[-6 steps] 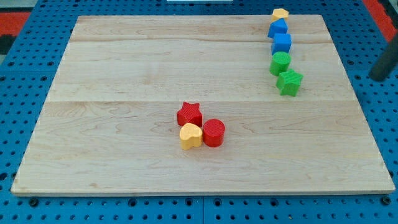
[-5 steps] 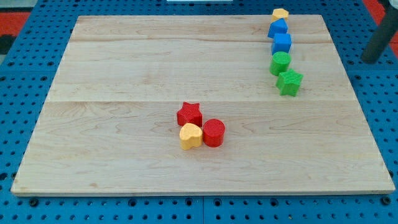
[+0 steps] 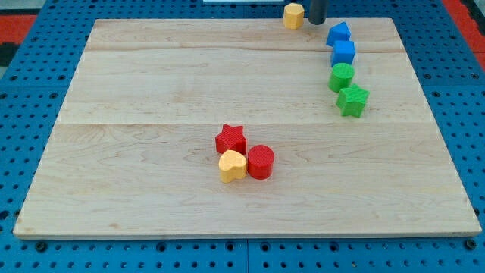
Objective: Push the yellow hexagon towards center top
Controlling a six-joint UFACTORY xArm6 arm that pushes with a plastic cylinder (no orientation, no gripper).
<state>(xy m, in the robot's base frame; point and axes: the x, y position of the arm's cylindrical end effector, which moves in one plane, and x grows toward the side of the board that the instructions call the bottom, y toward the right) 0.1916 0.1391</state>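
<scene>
The yellow hexagon (image 3: 293, 14) sits at the board's top edge, right of centre. My tip (image 3: 316, 22) is just to its right, close to it or touching. To the right of my tip a column runs down: a blue block (image 3: 339, 33), a blue cube (image 3: 343, 52), a green cylinder (image 3: 342, 76) and a green star (image 3: 352, 100).
Near the board's middle a red star (image 3: 230, 139), a yellow heart-shaped block (image 3: 233, 164) and a red cylinder (image 3: 260, 161) stand clustered together. The wooden board (image 3: 151, 91) lies on a blue pegboard.
My rod has come in from the view's right edge to the top of the board. The yellow hexagon has slid left along the top edge, away from the blue blocks.
</scene>
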